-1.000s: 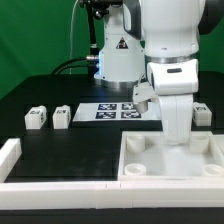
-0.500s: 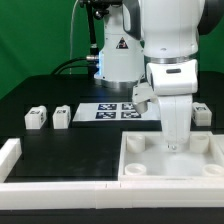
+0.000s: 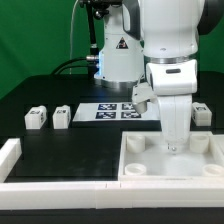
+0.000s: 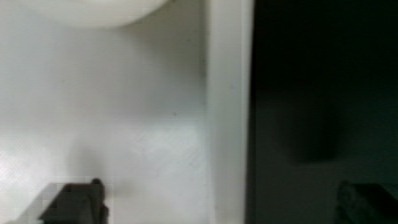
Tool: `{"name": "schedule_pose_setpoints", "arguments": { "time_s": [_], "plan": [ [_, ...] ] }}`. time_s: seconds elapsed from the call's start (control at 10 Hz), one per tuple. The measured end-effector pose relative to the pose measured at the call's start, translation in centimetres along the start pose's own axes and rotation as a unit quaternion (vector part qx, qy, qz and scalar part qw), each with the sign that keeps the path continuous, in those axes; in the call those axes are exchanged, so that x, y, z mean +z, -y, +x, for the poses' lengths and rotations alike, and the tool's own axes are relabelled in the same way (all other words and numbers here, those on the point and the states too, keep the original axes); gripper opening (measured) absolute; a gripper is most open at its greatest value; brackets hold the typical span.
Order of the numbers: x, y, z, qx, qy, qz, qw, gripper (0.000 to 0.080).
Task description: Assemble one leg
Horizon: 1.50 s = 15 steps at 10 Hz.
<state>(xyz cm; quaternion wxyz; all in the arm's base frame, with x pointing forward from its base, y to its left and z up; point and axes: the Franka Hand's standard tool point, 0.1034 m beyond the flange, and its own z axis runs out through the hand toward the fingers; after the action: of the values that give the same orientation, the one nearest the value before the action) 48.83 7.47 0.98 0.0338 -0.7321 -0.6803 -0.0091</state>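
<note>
Claw [image 4: 222,205] is released. The wrist view shows both dark fingertips [image 4: 71,203] spread wide, with nothing gripped between them. Under it is only the white tray piece [image 4: 125,120], its edge, and black tabletop [image 4: 320,100]. Part of a round corner socket [image 4: 107,8] is in frame too.

In the exterior view the arm comes straight down over the far side of the tray piece [image 3: 128,150], on the exterior view's right, near edge of the tabletop [image 3: 70,145]. The claw tips themselves are hard to make out there.

Legs, none in the claw:
- left leg [image 3: 37,118] and second leg [image 3: 62,116] sit side by side, not touching, on the tabletop at the exterior view's left. Both are well apart from the claw and farther back than the tray piece.
- right leg [image 3: 200,113] is just beyond the tray piece's far wall, on the exterior view's right of the arm and partly hidden by it. It is the closest leg to the claw.

The marker board [image 3: 120,110] lies flat between the second leg and the arm. A white rail [image 3: 10,152] runs along the near-left corner.
</note>
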Motion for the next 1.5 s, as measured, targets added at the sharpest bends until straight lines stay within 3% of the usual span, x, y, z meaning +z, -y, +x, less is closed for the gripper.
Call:
{"name": "schedule_pose_setpoints", "arguments": {
  "time_s": [0.2, 0.5, 0.8, 0.9, 1.1, 1.3, 1.5],
  "plan": [
    [-0.4, 0.0, 0.2, 0.015, 0.0, -0.001, 1.0, 0.0649],
    [-4.4, 1.3, 2.5, 0.077, 0.005, -0.02, 0.997, 0.0649],
    [-4.6, 3.8, 6.3, 0.245, -0.001, -0.019, 0.969, 0.0649],
    [-5.2, 3.3, 6.4, 0.294, -0.008, -0.022, 0.955, 0.0649],
    [-5.1, 3.3, 6.5, 0.383, -0.013, -0.019, 0.924, 0.0649],
    [-4.8, 4.3, 7.3, 0.51, -0.013, -0.01, 0.86, 0.0649],
    [-4.2, 5.8, 8.8, 0.639, -0.009, 0.005, 0.769, 0.0649]
  ]
}}
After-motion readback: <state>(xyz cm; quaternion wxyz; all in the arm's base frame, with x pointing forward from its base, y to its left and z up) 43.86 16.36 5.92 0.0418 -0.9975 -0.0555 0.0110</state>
